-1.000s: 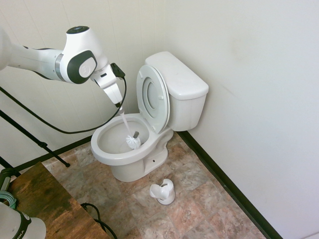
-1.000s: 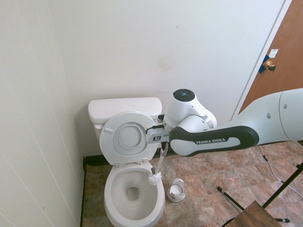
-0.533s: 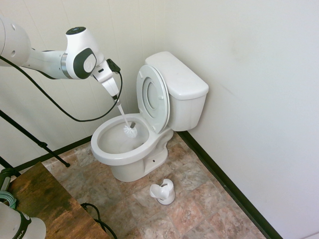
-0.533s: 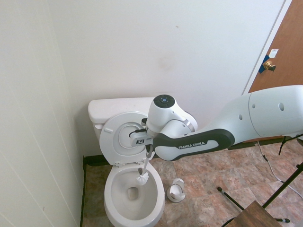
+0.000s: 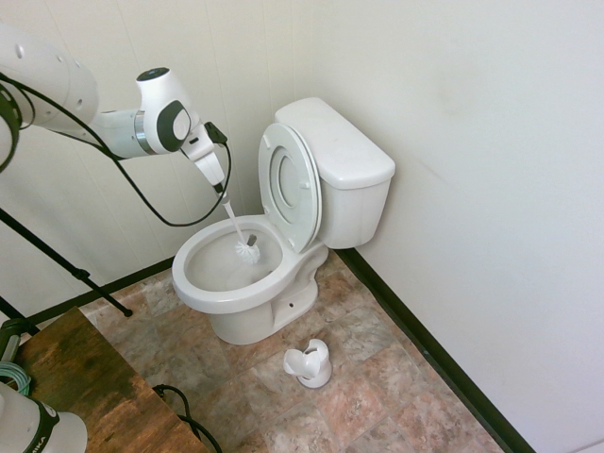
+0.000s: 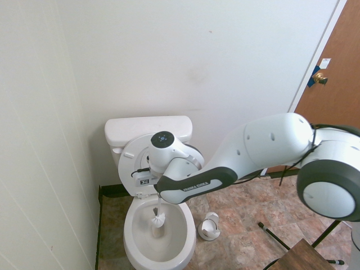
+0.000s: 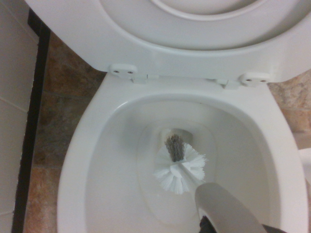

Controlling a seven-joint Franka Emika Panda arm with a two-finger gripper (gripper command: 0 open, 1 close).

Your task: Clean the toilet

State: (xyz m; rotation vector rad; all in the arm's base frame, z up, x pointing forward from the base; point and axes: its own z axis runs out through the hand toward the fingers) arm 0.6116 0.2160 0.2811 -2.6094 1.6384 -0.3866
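The toilet (image 5: 283,236) stands in the corner of the room, with its tank against the back wall. Its seat and lid are both up, leaning back on the tank. The bowl is open and white.

The white arm reaches over the toilet bowl. The claw (image 5: 222,192) points down, above the back part of the bowl near the raised seat. The claw is squeezed tight on the top of the toilet brush (image 5: 245,249) handle. The handle is thin and white and slants down from the claw into the bowl.

The bristle head of the brush is low inside the bowl, close to the back. In the wrist view the white bristles (image 7: 180,167) sit right by the dark drain hole at the bottom of the bowl, under the seat hinges. You cannot tell if the bristles touch the bowl.

A small white brush holder (image 5: 310,363) stands on the brown tile floor, just beside the front of the toilet. A brown door (image 6: 334,67) is in the wall, well away from the toilet.
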